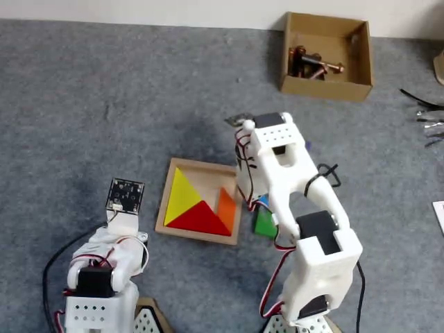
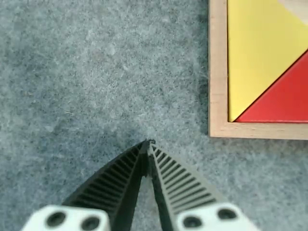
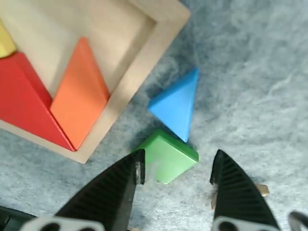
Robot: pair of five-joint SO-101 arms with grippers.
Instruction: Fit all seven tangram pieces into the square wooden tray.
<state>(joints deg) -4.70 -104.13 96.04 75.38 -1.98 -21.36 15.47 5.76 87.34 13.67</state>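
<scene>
Grey carpet (image 1: 83,104), wooden tray (image 2: 217,72), yellow, red, orange pieces (image 1: 201,216)

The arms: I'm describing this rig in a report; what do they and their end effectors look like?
The left arm and right arm are blocky white plastic with black motors and red and black cables. The left end effector and right end effector are black, ribbed, tapering wedges on white mounts.

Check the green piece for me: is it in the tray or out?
Out. The green piece lies on the carpet beside the blue piece, outside the tray rim, with the open right gripper at it.
</scene>
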